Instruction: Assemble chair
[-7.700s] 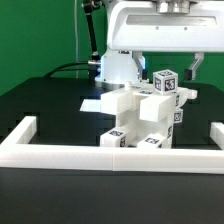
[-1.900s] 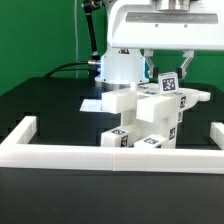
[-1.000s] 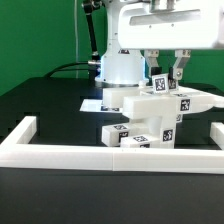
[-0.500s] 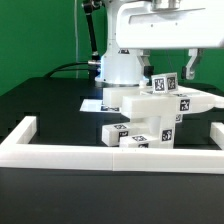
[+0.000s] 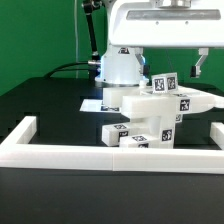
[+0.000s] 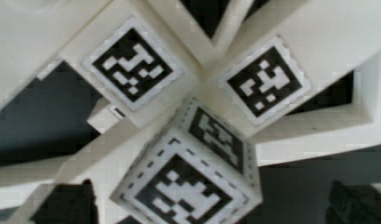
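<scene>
End effector (image 5: 173,67) spread wide, upper right of frame, straddling top block (image 5: 165,82) of chair (image 5: 148,115); chair standing on surface (image 5: 45,105), centre.

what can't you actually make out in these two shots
- Exterior view: the chair hides its own far side and part of the marker board.
- Exterior view: the border frame hides where the chair meets the table.
- Exterior view: the arm is cut off by the top edge.
- Wrist view: too close and blurred, showing mostly tagged faces, so which pieces they belong to is unclear.
</scene>
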Motion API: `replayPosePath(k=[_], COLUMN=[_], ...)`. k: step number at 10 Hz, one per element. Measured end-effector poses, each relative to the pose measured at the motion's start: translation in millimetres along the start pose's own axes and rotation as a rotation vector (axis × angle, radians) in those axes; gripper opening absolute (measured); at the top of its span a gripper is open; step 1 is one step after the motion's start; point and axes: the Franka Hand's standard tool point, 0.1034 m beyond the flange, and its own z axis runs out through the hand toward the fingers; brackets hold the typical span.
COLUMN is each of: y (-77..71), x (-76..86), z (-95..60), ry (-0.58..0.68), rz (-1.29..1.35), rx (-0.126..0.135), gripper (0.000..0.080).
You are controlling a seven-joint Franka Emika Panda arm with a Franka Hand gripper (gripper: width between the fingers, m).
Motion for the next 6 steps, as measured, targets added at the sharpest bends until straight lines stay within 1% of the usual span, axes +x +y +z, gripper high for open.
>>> replayPosePath(k=[1,4,6], y=[1.1,2.7,5.2], x=[-0.1,-0.7,-0.4], z=[0.2,0.7,0.7], ry=[-0.001,-0.003,-0.007], rz=[-0.107,-0.271,-0.42], rx=[-0.001,-0.005,-0.018], gripper=[0.0649,0.0649,0.0649])
